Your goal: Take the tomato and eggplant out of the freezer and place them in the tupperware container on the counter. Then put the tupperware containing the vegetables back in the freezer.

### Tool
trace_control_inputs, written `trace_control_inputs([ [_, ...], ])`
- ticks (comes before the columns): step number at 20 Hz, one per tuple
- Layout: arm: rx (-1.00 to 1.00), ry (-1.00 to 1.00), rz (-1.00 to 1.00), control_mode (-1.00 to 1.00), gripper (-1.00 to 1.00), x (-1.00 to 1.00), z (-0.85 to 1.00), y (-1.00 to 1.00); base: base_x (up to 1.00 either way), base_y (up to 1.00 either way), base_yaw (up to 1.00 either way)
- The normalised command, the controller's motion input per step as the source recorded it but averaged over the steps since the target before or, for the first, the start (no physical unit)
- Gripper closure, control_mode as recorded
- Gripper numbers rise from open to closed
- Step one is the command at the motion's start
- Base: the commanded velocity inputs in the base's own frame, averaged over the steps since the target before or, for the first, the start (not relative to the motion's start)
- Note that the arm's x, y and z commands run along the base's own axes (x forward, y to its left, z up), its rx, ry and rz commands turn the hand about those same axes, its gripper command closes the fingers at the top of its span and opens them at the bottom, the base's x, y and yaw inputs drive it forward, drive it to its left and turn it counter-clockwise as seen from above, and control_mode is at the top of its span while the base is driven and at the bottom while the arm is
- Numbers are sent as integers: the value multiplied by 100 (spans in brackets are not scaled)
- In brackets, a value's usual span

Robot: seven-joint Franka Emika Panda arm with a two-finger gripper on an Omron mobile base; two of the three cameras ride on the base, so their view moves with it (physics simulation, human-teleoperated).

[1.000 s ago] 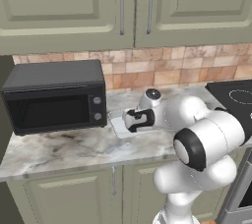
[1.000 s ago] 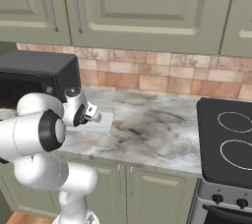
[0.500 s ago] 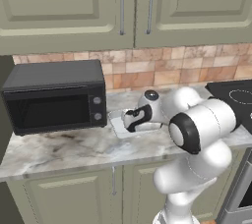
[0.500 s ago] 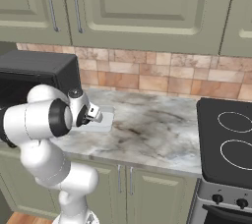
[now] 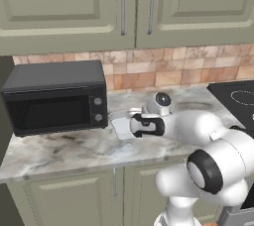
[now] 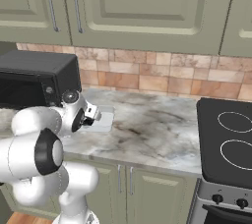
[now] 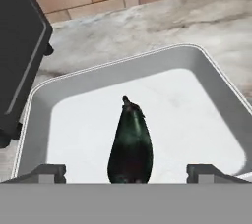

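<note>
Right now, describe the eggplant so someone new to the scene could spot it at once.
Find the black microwave on the marble counter; right beside it sits a shallow pale tupperware container. Inside the container lies the eggplant, between the open fingers. It is long, glossy and nearly black, with a tapered end, the one dark thing on the white tray floor.

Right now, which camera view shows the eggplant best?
The hand view: the dark eggplant lies in the middle of the tupperware container, between the open pincer tips. In both base views the arm covers the tray, so the eggplant cannot be made out.
</note>
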Motion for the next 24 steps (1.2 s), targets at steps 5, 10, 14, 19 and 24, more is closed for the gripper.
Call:
trace_control_inputs([
  [5,0,-31,0,-100,-100,-68,100,-17,0,0,0],
  [10,0,-16,0,-100,-100,-49,100,-9,0,0,0],
  [14,0,-1,0,-100,-100,-45,100,-5,0,0,0],
  [19,0,15,0,-100,-100,-73,100,-18,0,0,0],
  [24,2,30,-1,-100,-100,-85,76,-22,0,0,0],
])
